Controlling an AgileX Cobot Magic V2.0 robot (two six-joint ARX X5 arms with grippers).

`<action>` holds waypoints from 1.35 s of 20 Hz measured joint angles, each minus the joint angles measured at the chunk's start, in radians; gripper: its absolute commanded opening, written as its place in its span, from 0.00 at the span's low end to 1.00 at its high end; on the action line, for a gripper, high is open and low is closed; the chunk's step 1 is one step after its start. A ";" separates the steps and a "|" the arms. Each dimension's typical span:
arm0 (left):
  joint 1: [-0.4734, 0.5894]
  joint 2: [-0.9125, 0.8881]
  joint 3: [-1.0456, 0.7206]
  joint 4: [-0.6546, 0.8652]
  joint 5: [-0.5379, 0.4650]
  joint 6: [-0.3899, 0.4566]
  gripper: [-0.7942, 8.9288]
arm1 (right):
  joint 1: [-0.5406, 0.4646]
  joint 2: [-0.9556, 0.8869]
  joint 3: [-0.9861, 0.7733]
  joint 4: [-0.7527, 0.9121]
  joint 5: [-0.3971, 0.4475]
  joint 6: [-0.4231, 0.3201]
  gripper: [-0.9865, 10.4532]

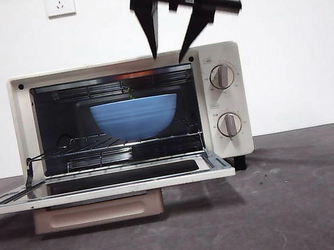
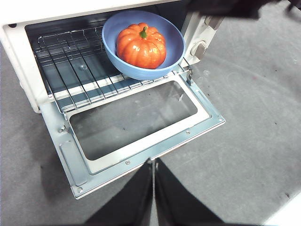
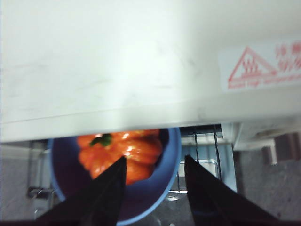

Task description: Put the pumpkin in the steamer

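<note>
The small glossy orange ribbed pumpkin (image 2: 141, 45) with its short green stem sits inside a wide blue ribbed bowl (image 2: 172, 38), and that bowl stands on the wire rack (image 2: 70, 70) within the cream-white boxy steamer (image 1: 23, 130), whose glass door (image 2: 136, 127) lies folded down flat toward the front edge of the grey counter (image 1: 308, 204). So by my reckoning the pumpkin is already where the task wants it. My right gripper (image 1: 167, 55) hangs just above the steamer's top, its fingers (image 3: 106, 188) apart and empty, looking down past the roof edge at the pumpkin below. My left gripper (image 2: 154, 162) waits out in front of the open door with its fingers pressed together, holding nothing. The pumpkin's skin is shiny and smooth, so I judge it slippery and probably light and stiff, like a moulded model; if I had to lift it again I would close across the ribbed sides below its widest part, not on the thin stem, which might snap or let it swing. The bowl's rim crowds the sides, leaving little room.
</note>
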 measured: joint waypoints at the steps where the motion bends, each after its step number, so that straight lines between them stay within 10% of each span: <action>1: 0.000 0.000 0.000 0.000 0.000 0.000 0.10 | 0.000 -0.025 0.000 -0.001 -0.008 -0.041 0.26; 13: 0.000 0.000 0.000 0.000 0.000 0.000 0.10 | -0.001 -0.411 -0.097 -0.108 -0.192 -0.538 0.26; 27: 0.000 0.000 0.000 0.000 0.000 0.000 0.10 | -0.001 -0.959 -0.752 0.097 -0.477 -0.666 0.26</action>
